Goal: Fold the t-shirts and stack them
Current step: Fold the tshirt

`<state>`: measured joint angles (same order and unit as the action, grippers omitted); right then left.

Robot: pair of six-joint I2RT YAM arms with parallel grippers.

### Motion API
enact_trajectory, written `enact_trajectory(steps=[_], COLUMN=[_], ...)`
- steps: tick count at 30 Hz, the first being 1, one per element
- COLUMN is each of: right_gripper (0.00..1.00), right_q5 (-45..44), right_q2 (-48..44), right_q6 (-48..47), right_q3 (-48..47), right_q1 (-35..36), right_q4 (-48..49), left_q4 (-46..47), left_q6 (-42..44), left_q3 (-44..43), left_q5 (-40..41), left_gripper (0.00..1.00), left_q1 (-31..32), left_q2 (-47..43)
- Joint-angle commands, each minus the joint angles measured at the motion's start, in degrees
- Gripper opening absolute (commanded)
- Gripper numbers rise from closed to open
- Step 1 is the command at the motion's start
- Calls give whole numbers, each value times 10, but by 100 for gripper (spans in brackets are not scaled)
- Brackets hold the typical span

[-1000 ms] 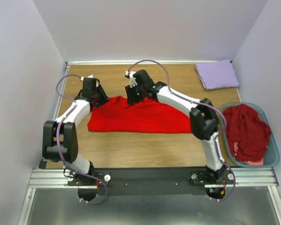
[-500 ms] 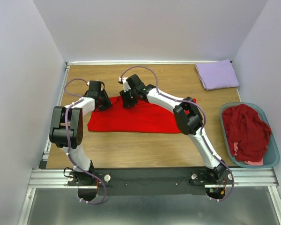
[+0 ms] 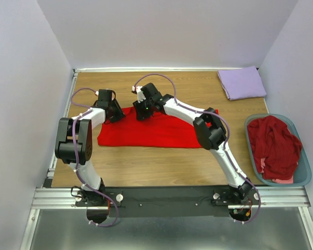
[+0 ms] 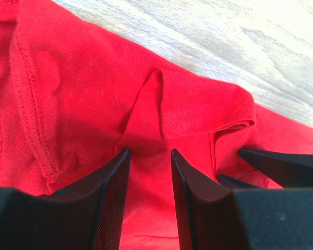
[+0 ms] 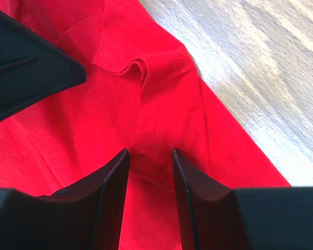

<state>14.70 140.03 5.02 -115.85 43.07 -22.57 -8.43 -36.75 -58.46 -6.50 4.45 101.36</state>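
Note:
A bright red t-shirt (image 3: pixel 156 133) lies flat across the middle of the table. My left gripper (image 3: pixel 113 112) and right gripper (image 3: pixel 143 112) are both down on its far left edge, close together. In the left wrist view the left gripper (image 4: pixel 148 153) is open, its tips pressed on the red cloth (image 4: pixel 94 104), with a small ridge of cloth rising ahead. The right gripper (image 5: pixel 150 153) is likewise open over the cloth (image 5: pixel 161 104) near the hem. A folded lavender t-shirt (image 3: pixel 242 82) lies at the far right corner. Maroon t-shirts (image 3: pixel 274 146) are heaped in the basket.
The teal basket (image 3: pixel 305 166) stands at the right table edge. Bare wood (image 3: pixel 161 166) runs between the red shirt and the arm bases. Walls close the table in on the left, back and right.
Both arms lowered their grippers onto the shirt's far edge. Over the last half second almost nothing moved.

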Motion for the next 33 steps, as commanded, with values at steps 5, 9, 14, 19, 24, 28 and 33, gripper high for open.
enact_trajectory(steps=[5, 9, 14, 19, 24, 28, 33], right_gripper=[47, 47, 47, 47, 47, 47, 47], right_q5=[12, 16, 19, 21, 26, 29, 29], right_q2=[-5, -2, -2, -2, -4, -10, -17], right_q6=[-6, -5, -4, -2, -2, -4, -8], right_q3=[19, 19, 20, 22, 22, 21, 18], right_q1=[5, 5, 6, 6, 6, 6, 11], right_q4=[-20, -19, -17, -15, -13, -13, -13], left_q4=[5, -1, -19, -22, -20, -20, -21], left_q6=[-34, -35, -32, -21, -14, -12, -11], left_q3=[-46, -65, -88, -97, -95, -96, -96], left_q5=[-12, -11, 7, 13, 11, 5, 4], left_gripper=[38, 36, 36, 36, 36, 32, 21], left_q1=[-3, -1, -1, 1, 9, 12, 13], left_q2=[19, 33, 59, 85, 95, 92, 75])
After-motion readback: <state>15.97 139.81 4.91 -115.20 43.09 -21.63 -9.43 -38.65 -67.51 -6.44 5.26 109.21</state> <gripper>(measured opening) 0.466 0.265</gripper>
